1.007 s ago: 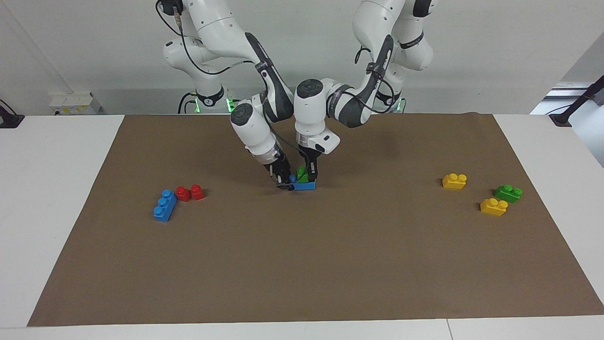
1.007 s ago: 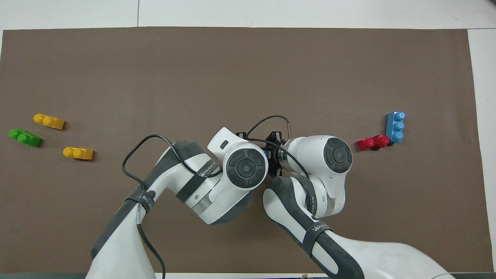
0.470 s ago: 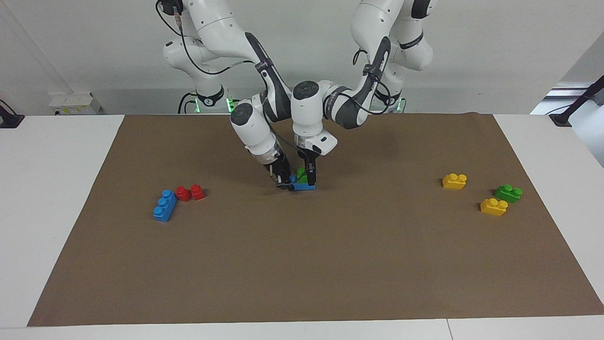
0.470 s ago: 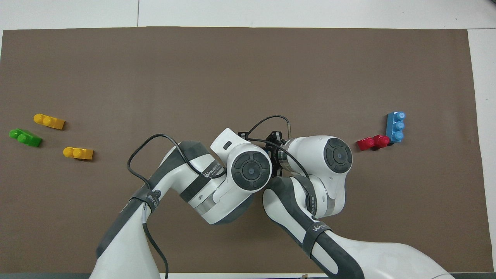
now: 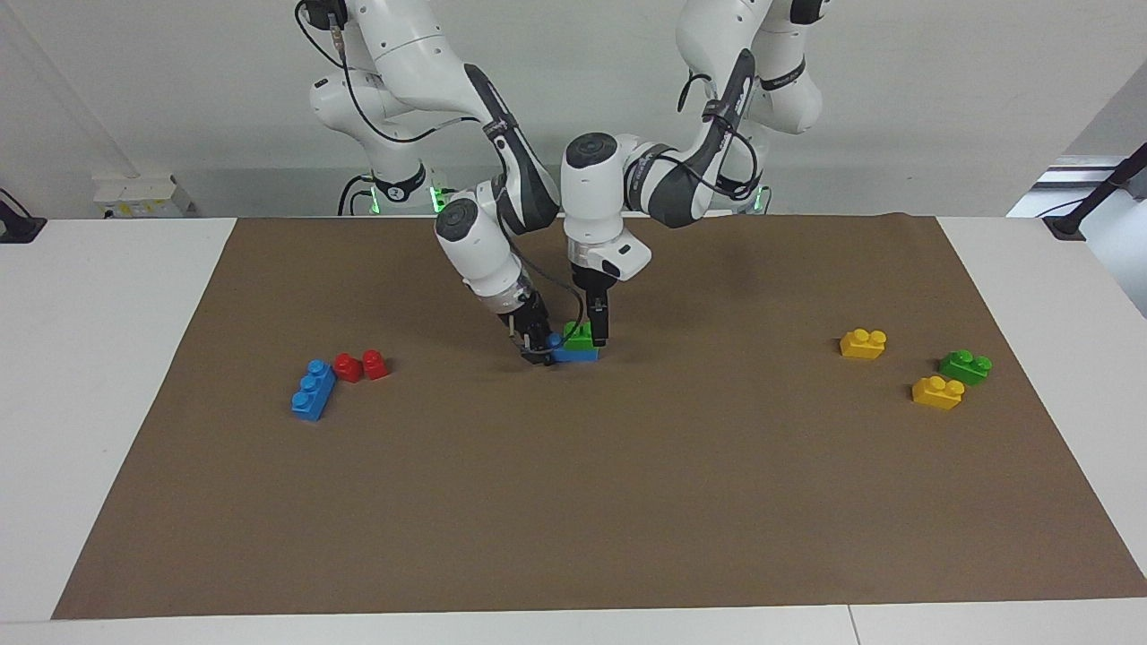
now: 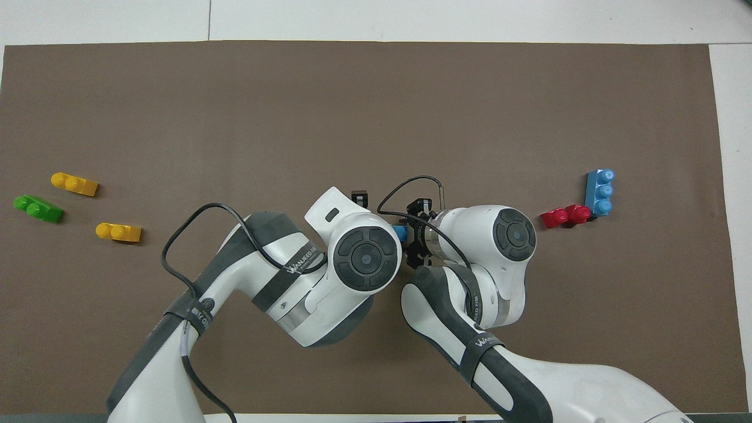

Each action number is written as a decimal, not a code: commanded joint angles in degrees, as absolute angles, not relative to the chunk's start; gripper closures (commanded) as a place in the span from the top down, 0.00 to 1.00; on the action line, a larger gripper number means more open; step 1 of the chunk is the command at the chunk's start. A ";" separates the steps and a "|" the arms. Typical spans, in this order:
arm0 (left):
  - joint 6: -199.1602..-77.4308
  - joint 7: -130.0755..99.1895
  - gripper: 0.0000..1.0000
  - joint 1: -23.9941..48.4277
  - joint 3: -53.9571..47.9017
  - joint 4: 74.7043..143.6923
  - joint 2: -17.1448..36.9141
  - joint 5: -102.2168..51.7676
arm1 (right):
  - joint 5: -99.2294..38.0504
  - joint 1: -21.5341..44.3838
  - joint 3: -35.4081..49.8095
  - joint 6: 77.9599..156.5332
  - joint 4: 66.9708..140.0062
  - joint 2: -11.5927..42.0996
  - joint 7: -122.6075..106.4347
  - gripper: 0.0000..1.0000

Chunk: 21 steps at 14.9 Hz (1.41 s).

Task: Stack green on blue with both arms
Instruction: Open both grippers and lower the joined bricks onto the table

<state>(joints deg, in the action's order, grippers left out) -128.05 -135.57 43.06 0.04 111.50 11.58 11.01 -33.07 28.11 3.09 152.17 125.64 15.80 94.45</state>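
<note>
In the middle of the brown mat a blue brick lies flat with a green brick seated on top of it. My left gripper hangs over the green brick, open, with one dark finger beside the brick and no grip on it. My right gripper is down at the end of the blue brick that points toward the right arm's end of the table. In the overhead view both wrists cover the stack. Only a sliver of the blue brick shows there.
A second blue brick and a red brick lie toward the right arm's end of the table. Two yellow bricks and another green brick lie toward the left arm's end.
My left gripper has opened and risen a little off the green brick, which stays on the blue one. The right gripper has held its place at the blue brick's end.
</note>
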 commanded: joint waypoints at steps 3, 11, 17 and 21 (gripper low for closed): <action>-124.19 -129.21 1.00 40.61 -0.09 112.94 7.91 11.95 | -34.54 27.69 3.52 153.46 126.04 15.82 94.04 0.80; -120.41 -112.88 1.00 33.67 -0.09 112.50 3.08 11.78 | -34.54 22.86 3.43 149.86 126.04 14.94 93.34 0.90; -117.07 -99.95 1.00 26.47 -0.09 110.04 0.97 10.82 | -34.37 16.71 3.08 140.83 123.32 10.91 87.39 1.00; -115.67 -87.57 1.00 20.58 0.17 109.86 -2.45 8.88 | -29.55 10.04 2.90 127.73 116.30 8.88 77.11 1.00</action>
<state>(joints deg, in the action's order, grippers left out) -118.17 -93.93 23.55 0.58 109.72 0.11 10.61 -31.99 13.51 2.57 133.49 119.61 10.02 82.62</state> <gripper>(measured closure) 0.000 0.000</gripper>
